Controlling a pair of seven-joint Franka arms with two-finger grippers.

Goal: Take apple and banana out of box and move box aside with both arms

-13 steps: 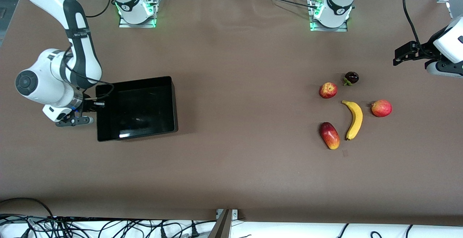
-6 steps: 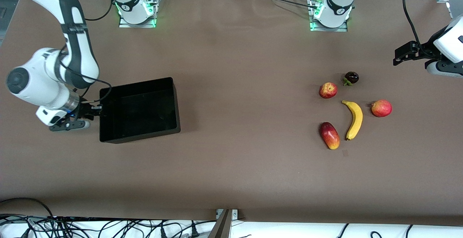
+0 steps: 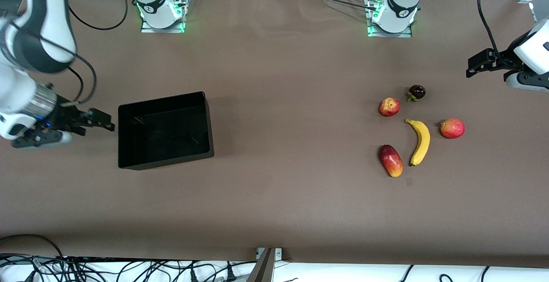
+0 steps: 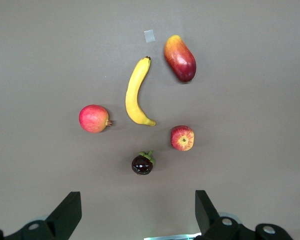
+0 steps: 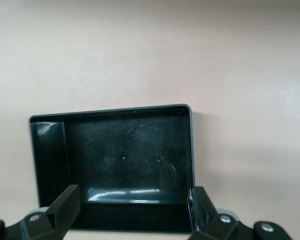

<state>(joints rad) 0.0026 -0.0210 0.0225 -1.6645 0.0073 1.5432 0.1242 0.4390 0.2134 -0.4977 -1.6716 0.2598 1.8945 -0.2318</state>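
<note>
Right gripper (image 3: 101, 121), fingers spread and gripping nothing, hangs just beside the box (image 3: 165, 130) at the right arm's end of the table; you can judge the empty box set aside. Near the left arm's end, the banana (image 3: 419, 141) lies between mango (image 3: 390, 160) and pomegranate (image 3: 452, 128), the apple (image 3: 389, 106) farther back beside the mangosteen (image 3: 416, 92). Left gripper (image 3: 476, 66) waits, fingers apart, clear of the fruit.

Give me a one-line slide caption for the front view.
Empty black box set aside beside the open right claw; apple and banana out on the table.
</note>
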